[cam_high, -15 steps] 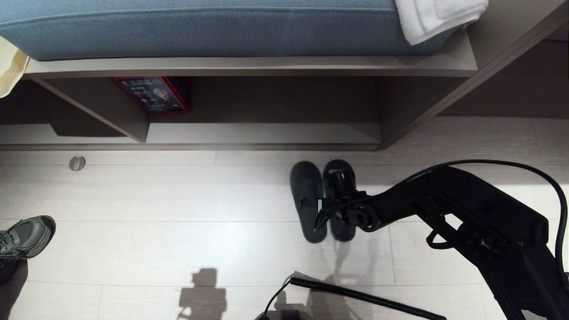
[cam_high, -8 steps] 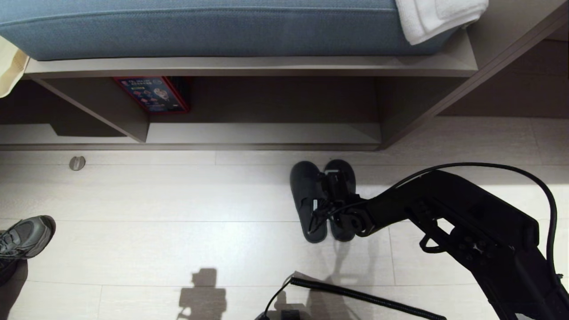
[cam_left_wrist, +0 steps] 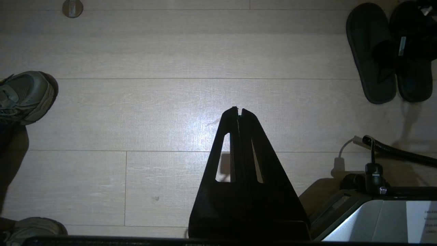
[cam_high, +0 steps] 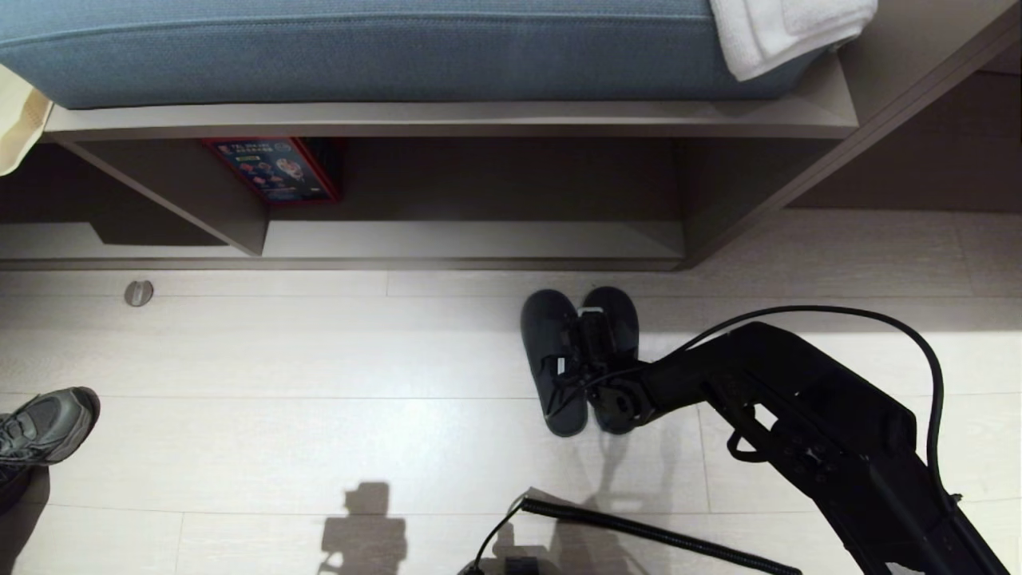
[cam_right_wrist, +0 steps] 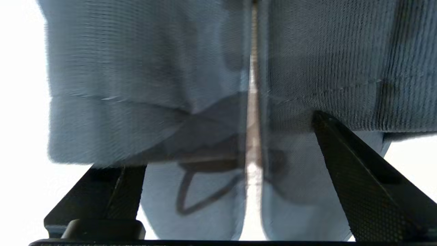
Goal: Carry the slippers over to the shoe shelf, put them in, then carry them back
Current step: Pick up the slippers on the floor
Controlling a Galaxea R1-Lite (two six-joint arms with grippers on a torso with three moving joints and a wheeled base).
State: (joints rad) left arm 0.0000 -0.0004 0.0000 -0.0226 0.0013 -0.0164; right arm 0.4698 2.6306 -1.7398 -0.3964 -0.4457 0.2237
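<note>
The pair of dark slippers [cam_high: 551, 335] lies side by side on the pale floor, toes toward the shoe shelf [cam_high: 479, 238], just outside its wide cubby. My right gripper [cam_high: 587, 343] is low over them, straddling the seam between the two. In the right wrist view the slippers [cam_right_wrist: 136, 68] fill the picture and the right gripper [cam_right_wrist: 216, 140] is open wide. One finger [cam_right_wrist: 99, 191] runs under the edge of one upper, and the other finger [cam_right_wrist: 358, 171] ends at the other upper's edge. My left gripper [cam_left_wrist: 239, 111] hangs shut over bare floor, away from the slippers [cam_left_wrist: 370, 51].
A person's grey sneaker [cam_high: 48, 427] stands at the left edge. On the bench lie a blue cushion [cam_high: 359, 48] and a white towel [cam_high: 782, 28]. A red-edged box [cam_high: 275, 169] stands inside the cubby, a round floor stop [cam_high: 138, 293] sits left, and a coiled cable [cam_high: 639, 531] runs near me.
The right arm has lowered and shifted left, bringing the gripper over the seam between the slippers. Its fingers have spread wider. The slippers have not moved.
</note>
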